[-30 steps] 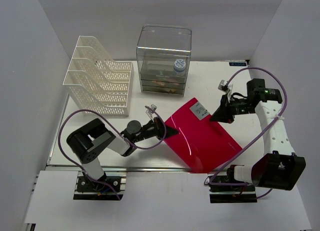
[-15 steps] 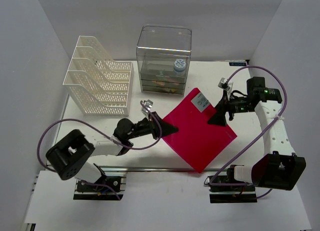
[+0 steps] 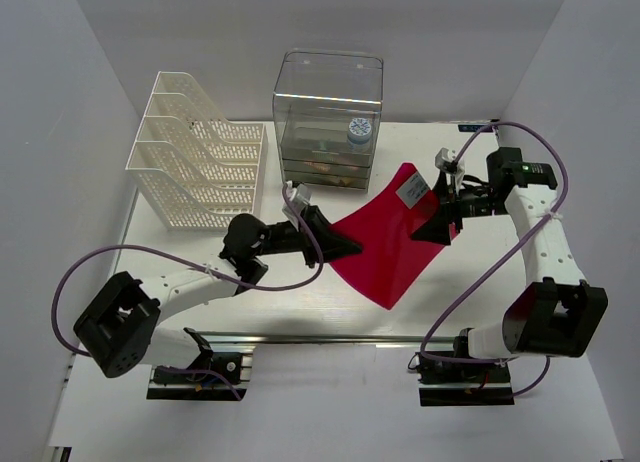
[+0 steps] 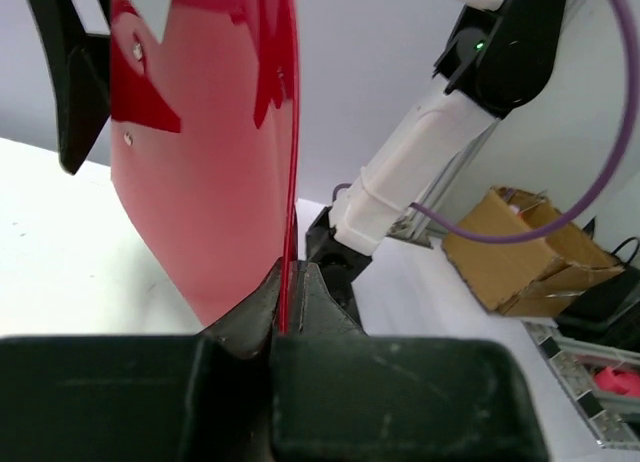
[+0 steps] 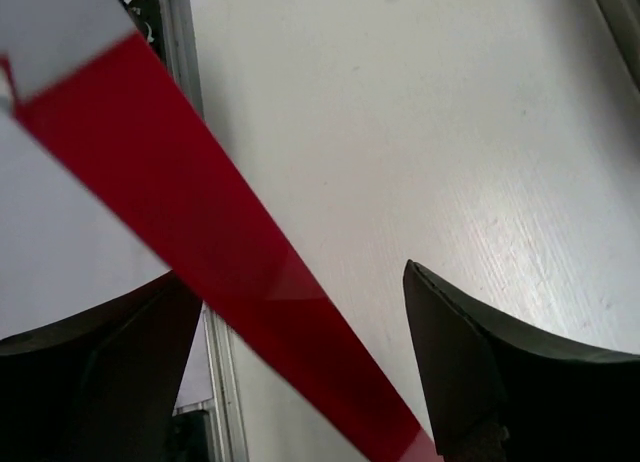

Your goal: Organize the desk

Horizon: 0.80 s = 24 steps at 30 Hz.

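The top view alone showed the whole layout. The white desk point(image 3: 480, 272) carried a clear drawer box point(image 3: 328, 92) at its back edge and ran forward from the box to the metal rail. A white mesh file rack point(image 3: 200, 172) stood just left of the drawer box. In front of the box, a red folder point(image 3: 385, 252) hung tilted above the desk, a white label point(image 3: 412, 188) on its far corner.

The left wrist view showed the left gripper point(image 4: 290, 292) with its jaws pressed together on the folder's thin edge. It also showed a cardboard box point(image 4: 520, 242) off the desk. The right wrist view showed the right gripper point(image 5: 290, 332) with its jaws spread wide. The folder's edge ran slantwise between them, with a gap at each finger.

The drawer box held a round blue-topped item point(image 3: 358, 132) near its right wall. Small brownish things lay in its lower drawers, too blurred to name.
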### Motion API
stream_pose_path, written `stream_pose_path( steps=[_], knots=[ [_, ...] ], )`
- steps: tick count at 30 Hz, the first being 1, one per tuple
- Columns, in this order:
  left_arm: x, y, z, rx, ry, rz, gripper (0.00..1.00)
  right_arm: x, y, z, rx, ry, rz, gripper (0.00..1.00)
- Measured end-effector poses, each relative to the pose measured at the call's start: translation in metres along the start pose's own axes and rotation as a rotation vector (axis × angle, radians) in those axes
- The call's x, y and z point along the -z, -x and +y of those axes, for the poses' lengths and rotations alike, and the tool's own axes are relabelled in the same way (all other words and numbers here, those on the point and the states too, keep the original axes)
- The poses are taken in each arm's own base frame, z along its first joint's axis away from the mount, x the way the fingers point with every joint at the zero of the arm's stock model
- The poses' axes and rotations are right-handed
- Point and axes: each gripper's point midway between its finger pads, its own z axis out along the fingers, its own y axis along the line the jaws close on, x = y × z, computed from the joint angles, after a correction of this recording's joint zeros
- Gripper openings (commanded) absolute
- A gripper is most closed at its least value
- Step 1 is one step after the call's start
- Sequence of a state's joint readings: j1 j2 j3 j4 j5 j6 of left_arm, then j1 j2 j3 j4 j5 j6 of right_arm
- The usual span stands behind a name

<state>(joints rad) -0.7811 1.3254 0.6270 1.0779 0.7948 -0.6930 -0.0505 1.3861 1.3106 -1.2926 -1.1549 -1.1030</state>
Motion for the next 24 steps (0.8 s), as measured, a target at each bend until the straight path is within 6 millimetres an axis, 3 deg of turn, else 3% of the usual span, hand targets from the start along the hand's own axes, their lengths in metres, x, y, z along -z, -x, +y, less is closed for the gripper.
stream_pose_path(
  steps=[6,11,12,20,21,22,24],
  knots=[
    [-0.002,0.005,0.016,-0.043,0.072,0.046,0.00,-0.005,0.017,0.000,0.114,0.037,-0.022,0.49],
    [0.002,0.007,0.035,-0.026,0.187,0.083,0.00,-0.008,0.016,-0.001,0.176,0.035,-0.001,0.33],
    [0.003,0.008,0.040,-0.022,0.215,0.088,0.00,-0.007,0.015,-0.001,0.193,0.027,0.005,0.00],
    [0.009,0.014,0.073,-0.002,0.386,0.121,0.00,0.003,0.007,0.025,0.277,-0.024,0.043,0.00],
    [0.009,0.016,0.076,0.000,0.401,0.123,0.07,0.004,0.008,0.028,0.284,-0.030,0.044,0.00],
    [0.008,0.018,0.078,-0.001,0.412,0.124,0.37,0.005,0.009,0.031,0.290,-0.034,0.044,0.00],
    [0.009,0.024,0.082,-0.004,0.452,0.134,0.65,0.006,0.011,0.035,0.278,-0.040,0.037,0.00]
  ],
)
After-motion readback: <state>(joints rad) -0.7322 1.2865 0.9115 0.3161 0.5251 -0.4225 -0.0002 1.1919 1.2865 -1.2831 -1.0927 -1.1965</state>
